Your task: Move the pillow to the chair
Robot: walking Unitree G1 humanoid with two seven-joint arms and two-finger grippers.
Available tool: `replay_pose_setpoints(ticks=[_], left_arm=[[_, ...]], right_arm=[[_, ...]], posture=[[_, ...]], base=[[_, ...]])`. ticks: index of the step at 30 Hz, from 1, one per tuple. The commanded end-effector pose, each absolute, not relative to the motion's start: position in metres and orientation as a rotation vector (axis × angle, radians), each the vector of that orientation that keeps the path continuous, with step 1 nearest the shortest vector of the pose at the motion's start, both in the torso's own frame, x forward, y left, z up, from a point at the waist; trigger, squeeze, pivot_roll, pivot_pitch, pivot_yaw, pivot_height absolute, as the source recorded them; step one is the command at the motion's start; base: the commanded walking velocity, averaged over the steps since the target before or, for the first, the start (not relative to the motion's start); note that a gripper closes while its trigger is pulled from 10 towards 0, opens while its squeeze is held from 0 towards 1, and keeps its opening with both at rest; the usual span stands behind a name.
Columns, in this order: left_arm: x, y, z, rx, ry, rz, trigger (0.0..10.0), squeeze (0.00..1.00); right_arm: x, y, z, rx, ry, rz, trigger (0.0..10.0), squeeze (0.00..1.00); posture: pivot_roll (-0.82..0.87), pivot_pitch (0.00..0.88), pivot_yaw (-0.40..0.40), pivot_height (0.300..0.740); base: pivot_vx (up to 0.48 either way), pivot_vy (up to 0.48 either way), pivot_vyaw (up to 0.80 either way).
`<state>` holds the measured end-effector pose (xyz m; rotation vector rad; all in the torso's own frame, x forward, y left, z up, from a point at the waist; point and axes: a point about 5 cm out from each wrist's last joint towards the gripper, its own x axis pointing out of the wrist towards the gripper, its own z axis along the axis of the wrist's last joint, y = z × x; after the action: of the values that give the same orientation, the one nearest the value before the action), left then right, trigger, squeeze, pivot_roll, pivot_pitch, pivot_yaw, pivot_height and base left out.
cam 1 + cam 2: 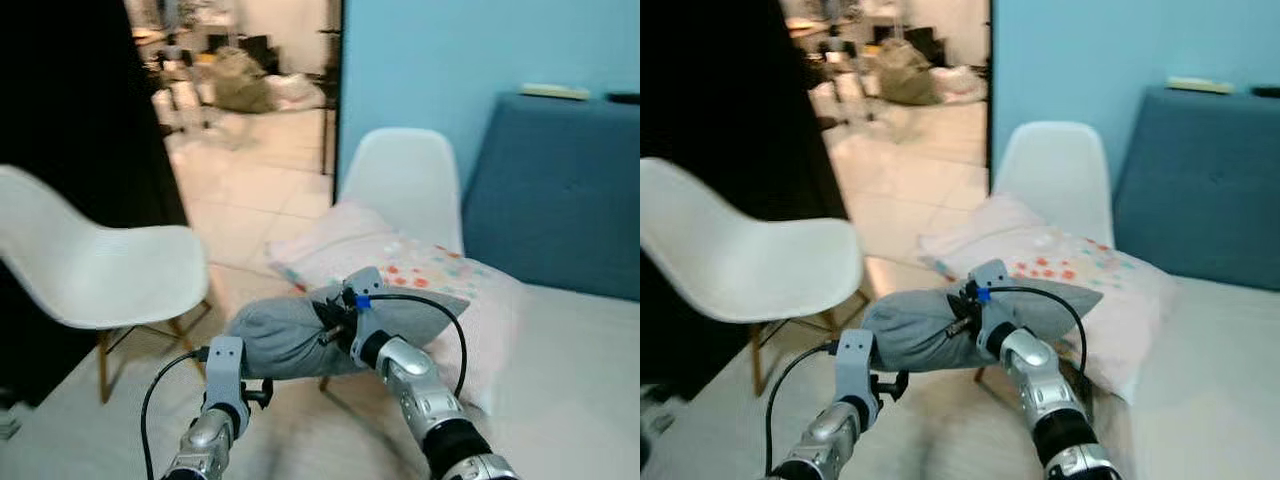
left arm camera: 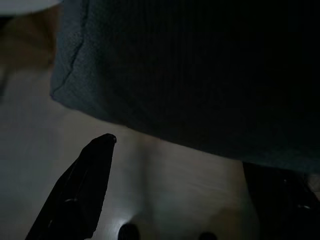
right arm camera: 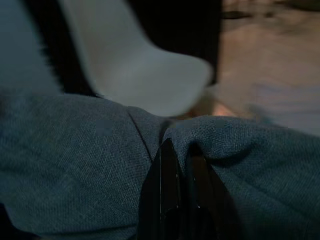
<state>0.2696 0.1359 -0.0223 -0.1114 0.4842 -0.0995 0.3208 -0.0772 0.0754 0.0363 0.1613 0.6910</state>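
Observation:
A grey pillow hangs in front of me, above a pale surface. My right gripper is shut on a pinched fold of its fabric near the middle. My left gripper sits just beneath the pillow's left end, open, with nothing between its fingers. A white shell chair on wooden legs stands to the left, its seat bare. The pillow's underside is hidden in the eye views.
A second white chair stands behind the pillow, with a pink dotted cushion in front of it. A dark blue sofa fills the right, against a light blue wall. A tiled passage with clutter lies beyond.

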Motion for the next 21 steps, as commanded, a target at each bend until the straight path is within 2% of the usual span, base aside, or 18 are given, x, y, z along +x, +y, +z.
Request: replay_pose_setpoints(ticks=[1,13,19,21], left_arm=[[0.266,0.141,-0.027,-0.107,0.512,-0.086,10.0,0.0],[0.25,0.143,-0.041,-0.093,0.592,-0.086,10.0,0.0],[0.239,0.147,-0.049,-0.083,0.642,-0.069,10.0,0.0],[0.236,0.149,-0.051,-0.081,0.653,-0.063,10.0,0.0]], right_arm=[[0.321,-0.066,0.087,0.018,0.095,0.755,10.0,0.0],[0.311,-0.065,0.065,-0.017,0.187,0.773,10.0,0.0],[0.296,-0.084,0.021,-0.036,0.378,0.647,10.0,0.0],[0.291,-0.094,0.008,-0.043,0.445,0.567,10.0,0.0]], posture=[[-0.01,0.0,-0.009,0.74],[0.0,0.0,-0.015,0.74],[0.01,0.0,-0.02,0.74],[0.02,0.0,-0.021,0.74]], base=[[0.0,0.0,0.78],[0.0,0.0,0.78],[0.0,0.0,0.78],[0.0,0.0,0.0]])
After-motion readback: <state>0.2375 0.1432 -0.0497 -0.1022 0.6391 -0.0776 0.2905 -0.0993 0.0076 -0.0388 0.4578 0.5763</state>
